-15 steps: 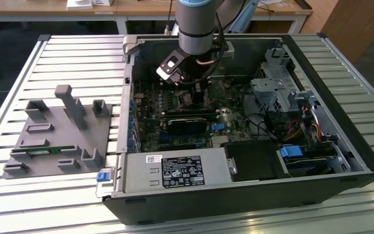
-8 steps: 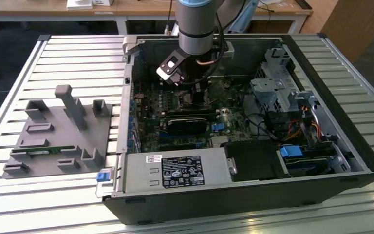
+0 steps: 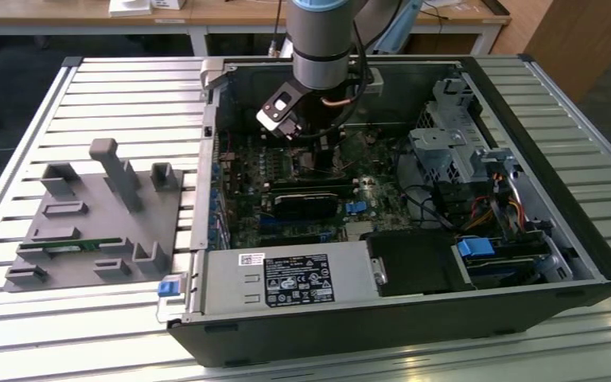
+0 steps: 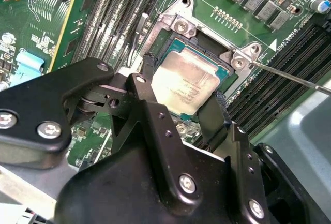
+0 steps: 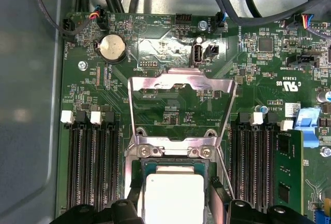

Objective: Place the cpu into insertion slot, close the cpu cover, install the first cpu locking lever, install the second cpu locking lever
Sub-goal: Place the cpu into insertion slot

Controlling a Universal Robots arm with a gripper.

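Silver-grey chip between the claw's open fingers over its socket.
The black fingers stood open beside two opposite edges of the chip, which sat on or just above the socket; seating could not be told. The cover frame stood swung open beside it. In the exterior view the claw hung at twelve o'clock from the black card. The chip looked light, stiff and fragile underneath, best held by its bare edges only.

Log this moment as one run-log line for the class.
gripper: around cpu | cpu: at insertion slot | cpu cover: raised open
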